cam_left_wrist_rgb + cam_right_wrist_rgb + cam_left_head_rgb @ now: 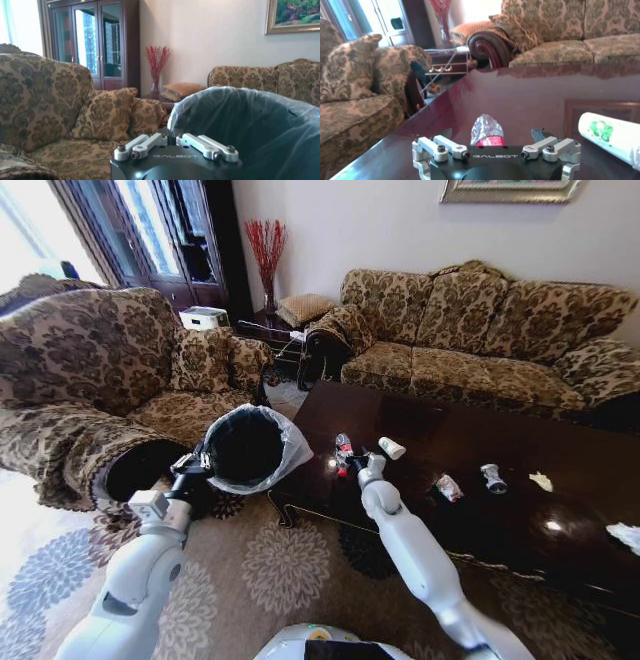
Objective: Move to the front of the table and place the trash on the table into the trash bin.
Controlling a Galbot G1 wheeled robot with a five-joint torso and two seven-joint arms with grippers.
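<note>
My left gripper (197,463) (172,135) holds the trash bin (245,448) (240,127) by its bag-lined rim, off the near left corner of the dark table (470,430) (520,93). At that corner my right gripper (352,462) (490,134) stands open, with a small crushed bottle with a red label (343,450) (486,127) between its fingers. A white paper cup (392,447) (610,135) lies on its side just beyond. More trash lies farther right on the table: a crumpled wrapper (448,487), a small clear cup (493,477), a tissue scrap (541,480) and a white tissue (625,535).
A patterned armchair (90,380) stands left of the bin, and a matching sofa (480,330) runs behind the table. A small side table with a vase of red twigs (267,255) fills the corner. Patterned carpet (290,570) lies between me and the table.
</note>
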